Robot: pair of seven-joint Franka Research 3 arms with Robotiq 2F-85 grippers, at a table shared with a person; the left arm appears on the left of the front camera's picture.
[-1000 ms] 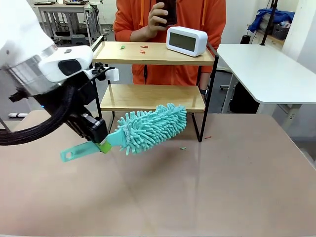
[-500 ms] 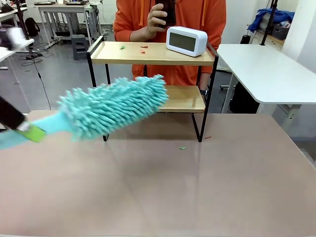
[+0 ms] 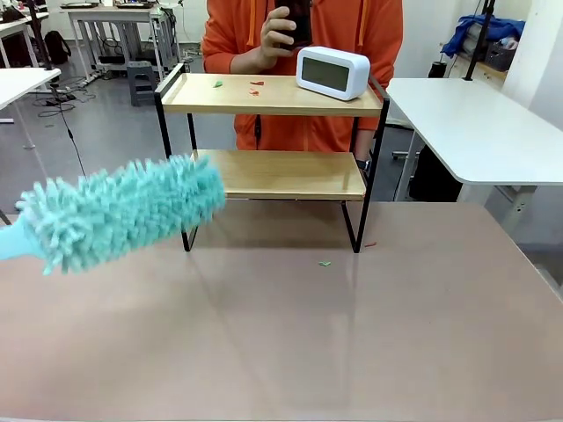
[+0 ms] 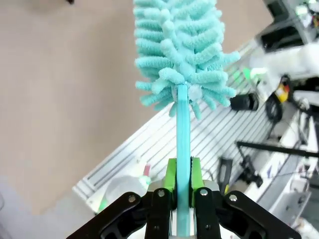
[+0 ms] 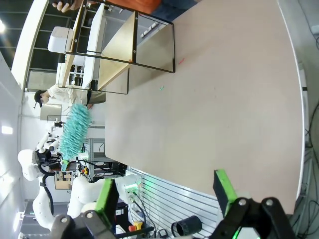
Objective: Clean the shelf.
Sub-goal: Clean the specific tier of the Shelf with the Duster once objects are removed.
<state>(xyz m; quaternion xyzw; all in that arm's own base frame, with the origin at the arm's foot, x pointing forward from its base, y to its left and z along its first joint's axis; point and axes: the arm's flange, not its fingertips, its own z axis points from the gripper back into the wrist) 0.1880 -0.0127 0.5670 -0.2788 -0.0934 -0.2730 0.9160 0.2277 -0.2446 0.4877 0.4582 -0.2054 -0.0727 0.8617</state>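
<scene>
Fingers [image 4: 170, 175] of L gripper [image 4: 183, 172] clamp duster [image 3: 123, 211] by handle; R gripper [image 5: 164, 191] wide, empty. Far side, centre: shelf [image 3: 281, 95], boards running L–R. Duster head lies off shelf's L end, tip toward it. L arm nearer. Scraps [image 3: 255, 86] on top board.

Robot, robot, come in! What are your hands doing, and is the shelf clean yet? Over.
Left gripper shut on duster. Right gripper open, empty. Shelf not clean: scraps on top board, clock beside.
</scene>
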